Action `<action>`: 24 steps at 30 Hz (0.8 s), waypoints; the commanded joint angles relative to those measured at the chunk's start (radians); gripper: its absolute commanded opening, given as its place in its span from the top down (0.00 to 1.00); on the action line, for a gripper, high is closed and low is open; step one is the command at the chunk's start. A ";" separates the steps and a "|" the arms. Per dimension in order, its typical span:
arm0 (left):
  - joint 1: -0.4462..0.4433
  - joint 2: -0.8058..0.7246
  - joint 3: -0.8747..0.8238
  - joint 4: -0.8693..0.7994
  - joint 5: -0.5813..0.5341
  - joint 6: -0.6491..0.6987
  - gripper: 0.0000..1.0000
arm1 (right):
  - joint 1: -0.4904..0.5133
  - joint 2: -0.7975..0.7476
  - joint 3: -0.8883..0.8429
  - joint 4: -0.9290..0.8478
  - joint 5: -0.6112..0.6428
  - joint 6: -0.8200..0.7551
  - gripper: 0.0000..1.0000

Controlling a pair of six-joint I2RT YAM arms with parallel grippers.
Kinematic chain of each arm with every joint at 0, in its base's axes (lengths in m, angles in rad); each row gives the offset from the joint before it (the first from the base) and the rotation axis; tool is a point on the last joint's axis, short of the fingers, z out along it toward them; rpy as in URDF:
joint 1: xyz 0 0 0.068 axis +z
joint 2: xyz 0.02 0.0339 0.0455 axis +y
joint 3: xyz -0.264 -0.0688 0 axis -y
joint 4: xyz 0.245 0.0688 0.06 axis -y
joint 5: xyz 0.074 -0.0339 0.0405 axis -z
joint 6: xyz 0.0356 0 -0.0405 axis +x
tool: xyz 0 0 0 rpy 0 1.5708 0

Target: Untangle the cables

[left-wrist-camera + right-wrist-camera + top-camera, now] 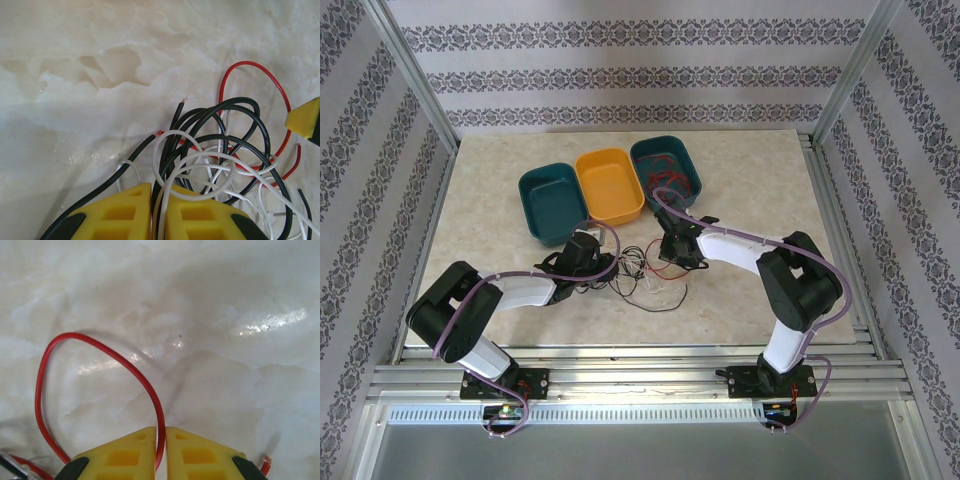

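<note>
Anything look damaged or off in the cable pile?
One black cable ends in frayed bare copper strands, poking out of the tangle of cables on the table. Nothing else stands out.

White shells over black joints on left arm (510, 292) and right arm (740, 245), lilac cables (663, 210) looped along each, black base plates (505, 385), blunt yellow fingers (125, 212) with square recesses and black backing.

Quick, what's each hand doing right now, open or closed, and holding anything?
Left hand: closed, pinching white and black strands of the cable bundle.
Right hand: closing on the red cable.
</note>
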 commanded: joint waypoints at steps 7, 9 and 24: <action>0.011 0.005 0.013 0.017 0.013 -0.005 0.87 | 0.015 0.014 0.037 -0.030 0.030 0.002 0.69; 0.012 0.005 0.012 0.019 0.012 -0.007 0.87 | 0.020 0.033 0.041 -0.039 0.024 0.011 0.66; 0.012 0.013 0.013 0.024 0.016 -0.008 0.87 | 0.060 0.093 0.062 -0.092 0.026 0.063 0.66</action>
